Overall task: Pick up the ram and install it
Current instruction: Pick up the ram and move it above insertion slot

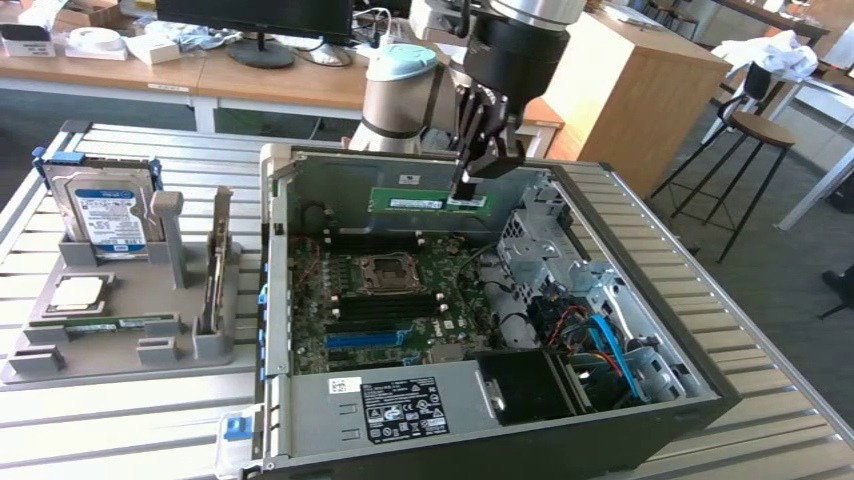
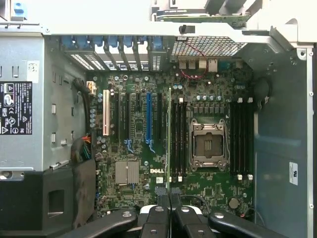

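In the exterior view, the ram (image 1: 430,200), a long green stick with a pale label, hangs level above the open computer case (image 1: 694,380). My gripper (image 1: 467,192) is shut on the end of it toward the exterior view's right. In the wrist view the ram (image 2: 169,134) shows edge-on as a thin green line running out from my gripper (image 2: 169,201). It lines up over the black memory slots (image 2: 178,139) beside the CPU socket (image 2: 208,144). It is held clear above the motherboard (image 1: 340,300).
A grey fixture (image 1: 40,365) at the exterior view's left carries a blue-labelled hard drive (image 1: 110,215), a square silver CPU chip (image 1: 78,292), a second green stick (image 1: 114,323) lying flat and an upright card (image 1: 220,265). The case holds a power supply (image 1: 400,405) and drive cages (image 1: 547,240).
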`<state>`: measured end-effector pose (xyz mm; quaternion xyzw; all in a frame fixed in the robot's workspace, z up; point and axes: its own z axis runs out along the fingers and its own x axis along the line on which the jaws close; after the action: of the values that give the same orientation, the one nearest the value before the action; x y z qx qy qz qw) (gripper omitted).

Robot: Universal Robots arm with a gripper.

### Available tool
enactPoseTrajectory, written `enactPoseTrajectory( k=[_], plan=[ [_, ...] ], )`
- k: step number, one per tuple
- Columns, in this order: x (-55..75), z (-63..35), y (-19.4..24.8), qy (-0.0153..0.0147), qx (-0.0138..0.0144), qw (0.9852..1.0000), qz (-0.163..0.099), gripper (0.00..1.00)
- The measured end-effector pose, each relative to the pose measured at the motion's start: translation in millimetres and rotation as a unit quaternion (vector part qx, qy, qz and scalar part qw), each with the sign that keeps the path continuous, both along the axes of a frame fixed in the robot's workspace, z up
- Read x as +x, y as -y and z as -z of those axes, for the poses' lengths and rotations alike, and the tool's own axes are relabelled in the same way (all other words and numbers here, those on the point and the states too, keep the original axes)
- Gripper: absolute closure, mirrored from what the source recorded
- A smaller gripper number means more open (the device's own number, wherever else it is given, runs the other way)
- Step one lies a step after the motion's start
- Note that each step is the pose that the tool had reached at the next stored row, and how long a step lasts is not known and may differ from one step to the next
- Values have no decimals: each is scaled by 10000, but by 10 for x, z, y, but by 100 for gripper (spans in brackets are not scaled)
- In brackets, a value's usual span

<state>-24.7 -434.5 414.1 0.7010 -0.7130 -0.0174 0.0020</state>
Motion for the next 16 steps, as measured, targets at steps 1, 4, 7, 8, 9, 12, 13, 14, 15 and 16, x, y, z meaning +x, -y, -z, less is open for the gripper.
enactPoseTrajectory(
  k=[1, 4, 7, 8, 9, 12, 13, 14, 15, 16],
  plan=[
    [0, 9, 0, 0, 0, 10000, 0, 89],
    [0, 59, 1, 0, -1, 10000, 0, 89],
    [0, 113, 0, 0, -1, 10000, 0, 89],
    [0, 130, 1, 0, -1, 10000, 0, 89],
    [0, 148, 0, 0, -1, 10000, 0, 89],
    [0, 343, 1, 0, -1, 10000, 0, 89],
    [0, 420, 0, 0, -1, 10000, 0, 89],
    [0, 431, 1, 0, -1, 10000, 0, 89],
    [0, 432, 0, -1, -2, 10000, 0, 89],
    [0, 432, 0, -1, -2, 10000, 0, 89]
  ],
)
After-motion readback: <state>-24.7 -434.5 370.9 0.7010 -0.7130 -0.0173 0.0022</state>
